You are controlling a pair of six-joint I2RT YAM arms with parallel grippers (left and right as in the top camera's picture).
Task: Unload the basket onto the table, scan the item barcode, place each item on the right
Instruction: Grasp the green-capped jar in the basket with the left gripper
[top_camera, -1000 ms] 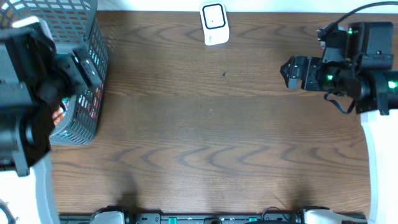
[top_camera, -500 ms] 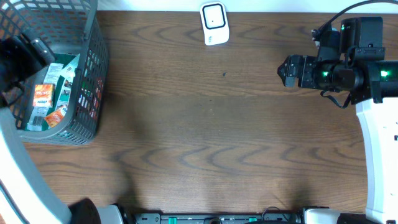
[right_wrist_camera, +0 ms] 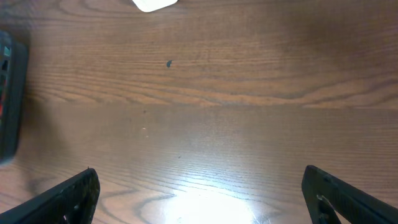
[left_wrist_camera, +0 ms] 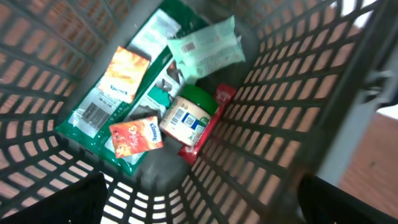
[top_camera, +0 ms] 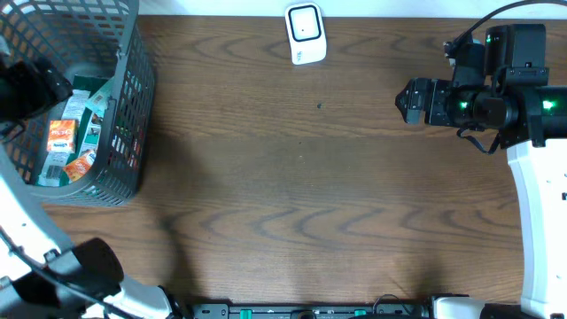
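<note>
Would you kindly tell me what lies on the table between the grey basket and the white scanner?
Nothing does: the overhead view shows only bare wooden table between the basket and the scanner.

Overhead is lit evenly and brightly; soft shadows are cast on the table (top_camera: pixel 319 177) right of the basket (top_camera: pixel 137 97). Strong glare is seen at the near edge of the right wrist view. Left wrist view is blurred, with the basket interior dim.

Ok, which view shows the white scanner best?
Overhead: the white scanner shows whole and unblocked. Right wrist catches only a corner at the frame top; left wrist looks into the basket, no scanner.
</note>
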